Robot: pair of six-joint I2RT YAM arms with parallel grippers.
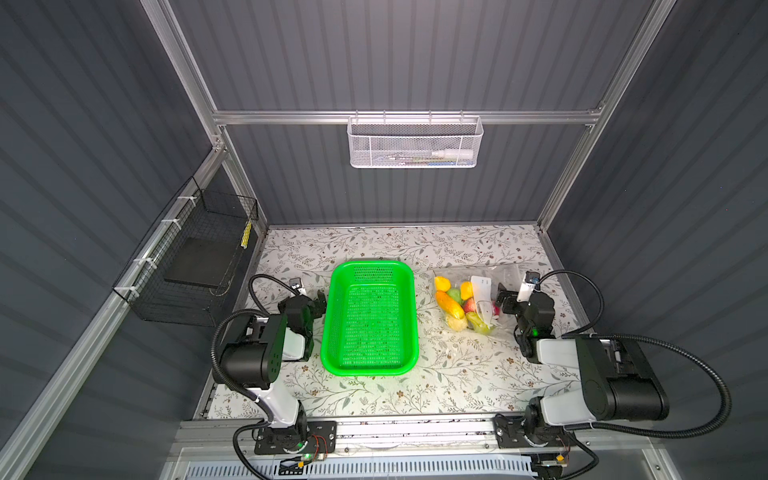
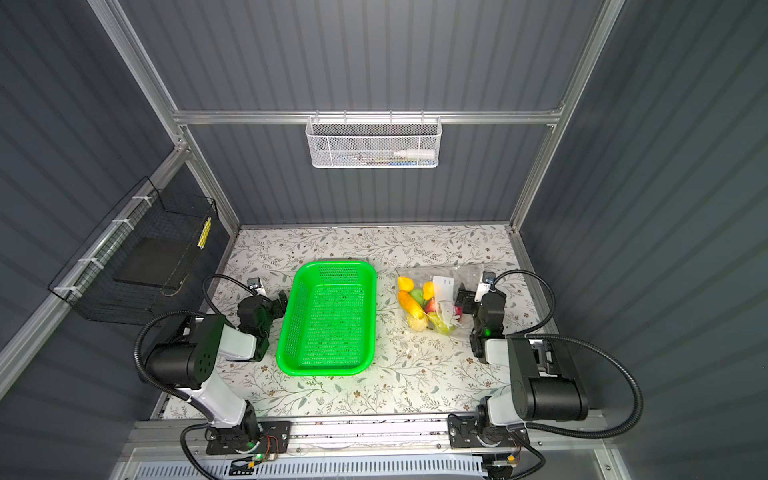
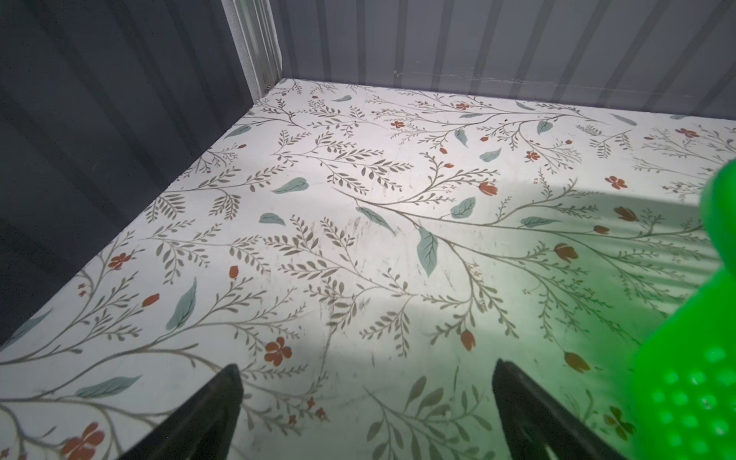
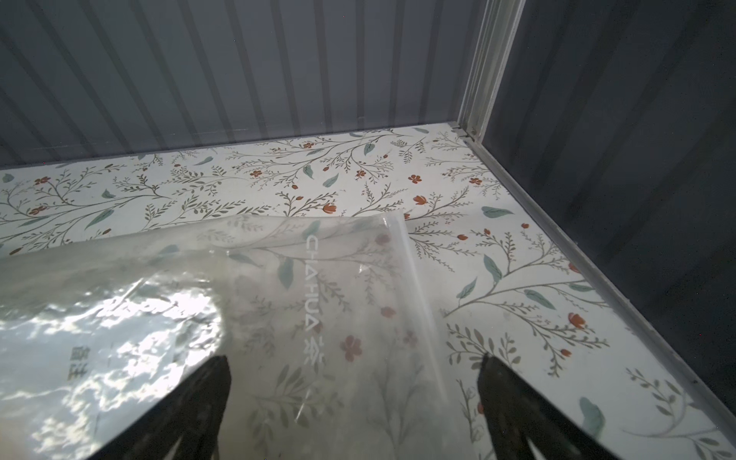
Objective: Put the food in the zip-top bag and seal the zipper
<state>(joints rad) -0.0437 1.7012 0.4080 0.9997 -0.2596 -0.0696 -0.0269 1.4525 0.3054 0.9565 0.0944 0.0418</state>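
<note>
While the left gripper (image 3: 366, 368) hangs spread wide, grasping nothing, just left of the green perforated basket (image 1: 410, 291), the toy fruits (image 1: 449, 304) lie inside the clear zip-top bag (image 1: 505, 275) right of it. The right gripper (image 4: 354, 362), also released, sits over the bag's right end.

Seen from above, two black-and-white robot arms stand side by side. The left arm (image 1: 253, 353) is folded sharply at the elbow, with its forearm reaching forward and down. It ends in the left gripper (image 1: 309, 300), which is held low and points away from the arm's mount. The right arm (image 1: 611, 382) is folded the same way, and the right gripper (image 1: 513, 299) is also held low and points forward. Each wrist view shows two dark fingers (image 3: 207, 418) (image 4: 191, 410) set far apart, so the jaws on both sides are spread wide.
</note>
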